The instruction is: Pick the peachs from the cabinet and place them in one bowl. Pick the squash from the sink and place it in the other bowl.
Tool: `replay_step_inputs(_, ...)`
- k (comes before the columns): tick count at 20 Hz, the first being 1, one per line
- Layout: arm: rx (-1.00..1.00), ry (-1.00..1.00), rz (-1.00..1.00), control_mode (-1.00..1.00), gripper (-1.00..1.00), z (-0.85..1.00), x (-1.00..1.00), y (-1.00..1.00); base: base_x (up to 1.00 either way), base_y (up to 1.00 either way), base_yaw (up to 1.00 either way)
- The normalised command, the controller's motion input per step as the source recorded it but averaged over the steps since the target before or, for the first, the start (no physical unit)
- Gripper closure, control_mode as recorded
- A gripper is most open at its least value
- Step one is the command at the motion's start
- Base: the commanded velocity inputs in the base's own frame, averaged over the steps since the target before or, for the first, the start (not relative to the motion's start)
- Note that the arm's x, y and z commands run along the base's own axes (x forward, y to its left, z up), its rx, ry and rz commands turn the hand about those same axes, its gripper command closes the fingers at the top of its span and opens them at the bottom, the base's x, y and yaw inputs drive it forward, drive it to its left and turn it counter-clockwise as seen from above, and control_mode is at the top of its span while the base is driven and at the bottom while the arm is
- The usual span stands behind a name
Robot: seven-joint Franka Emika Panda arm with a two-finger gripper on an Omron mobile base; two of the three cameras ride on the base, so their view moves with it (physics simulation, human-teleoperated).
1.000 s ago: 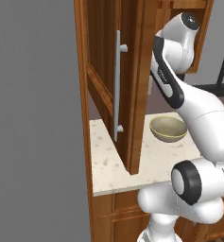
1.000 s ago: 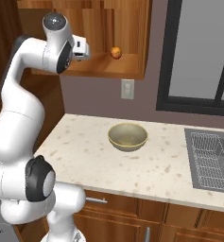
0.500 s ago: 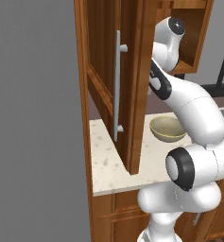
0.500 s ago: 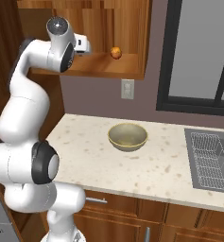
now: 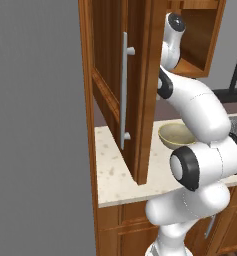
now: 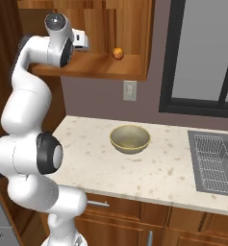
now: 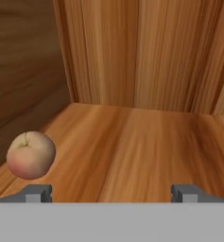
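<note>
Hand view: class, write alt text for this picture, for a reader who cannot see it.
A single peach, pale with a reddish blush, sits on the wooden shelf of the cabinet, low on the left of the picture. The gripper is open, its two dark fingertips spread wide at the bottom, and the peach lies just above the left fingertip, not between them.

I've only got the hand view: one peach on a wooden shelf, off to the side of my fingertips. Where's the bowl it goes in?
Observer: The tan bowl sits empty on the counter, below the cabinet.
Operator: Is the cabinet door out of the way?
Observer: Yes, the door stands wide open, on the left of the arm.
Operator: And the sink?
Observer: The sink is set into the same counter, on the bowl's far side from the arm.
</note>
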Motion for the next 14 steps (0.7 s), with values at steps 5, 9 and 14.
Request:
replay_step_inputs(5,0.0,0.0,0.07,-1.0,-1.0,0.16,0.0,0.0,0.0,0.0,0.0)
replay_step_inputs(9,0.0,-0.02,0.05,-1.0,-1.0,0.0,0.0,0.0,0.0,0.0,0.0)
replay_step_inputs(14,0.0,0.0,0.0,-1.0,-1.0,0.0,0.0,0.1,0.0,0.0,0.0)
